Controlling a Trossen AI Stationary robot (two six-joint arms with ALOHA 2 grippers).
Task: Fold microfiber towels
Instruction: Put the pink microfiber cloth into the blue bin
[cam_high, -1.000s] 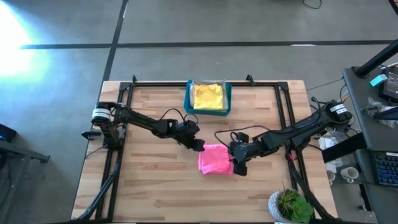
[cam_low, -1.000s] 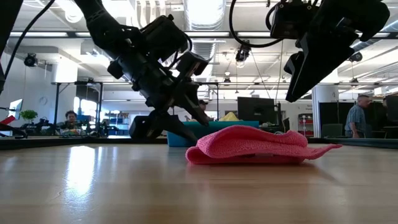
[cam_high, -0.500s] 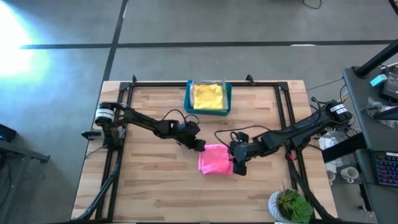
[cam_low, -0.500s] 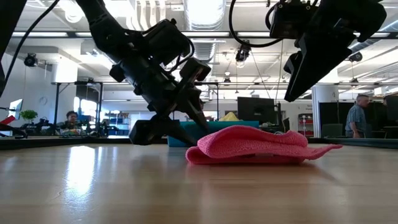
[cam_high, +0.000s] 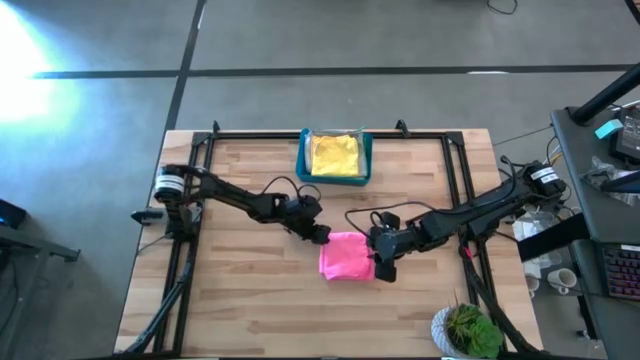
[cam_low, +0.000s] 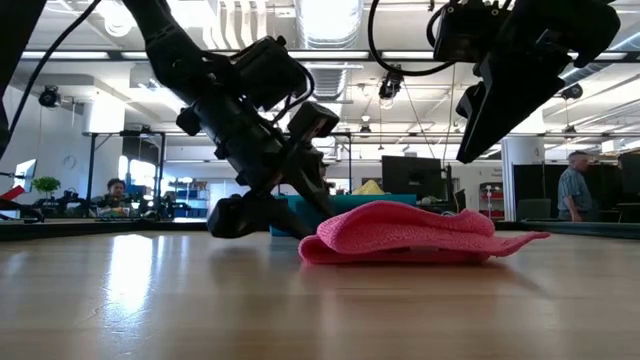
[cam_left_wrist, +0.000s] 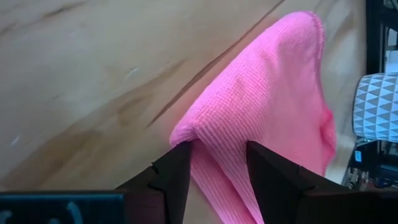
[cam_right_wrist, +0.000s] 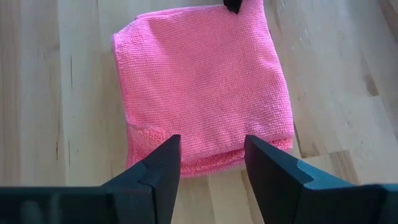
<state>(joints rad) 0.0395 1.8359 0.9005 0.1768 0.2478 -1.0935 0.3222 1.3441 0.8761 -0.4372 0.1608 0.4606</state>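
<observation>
A pink microfiber towel (cam_high: 346, 257) lies folded into a small square, flat on the wooden table near its middle. My left gripper (cam_high: 322, 236) is down at the towel's far left corner, open, one finger on each side of that corner (cam_left_wrist: 189, 134). My right gripper (cam_high: 385, 268) hangs open above the towel's right side, clear of the cloth (cam_right_wrist: 199, 81). A yellow towel (cam_high: 335, 153) lies in the blue bin (cam_high: 303, 160) at the table's far edge. My left gripper slants down from the table's left, with the pink towel's folded corner (cam_left_wrist: 199, 146) lying between its two fingers. The cloth reaches both inner faces, but I cannot tell whether the fingers touch it. The towel lies flat on the table, not lifted.
A potted plant (cam_high: 468, 330) stands at the table's near right corner. A black frame (cam_high: 330, 134) runs around the table's far and side edges. Bare wood lies left of and in front of the pink towel. People show in the room beyond, far from the table.
</observation>
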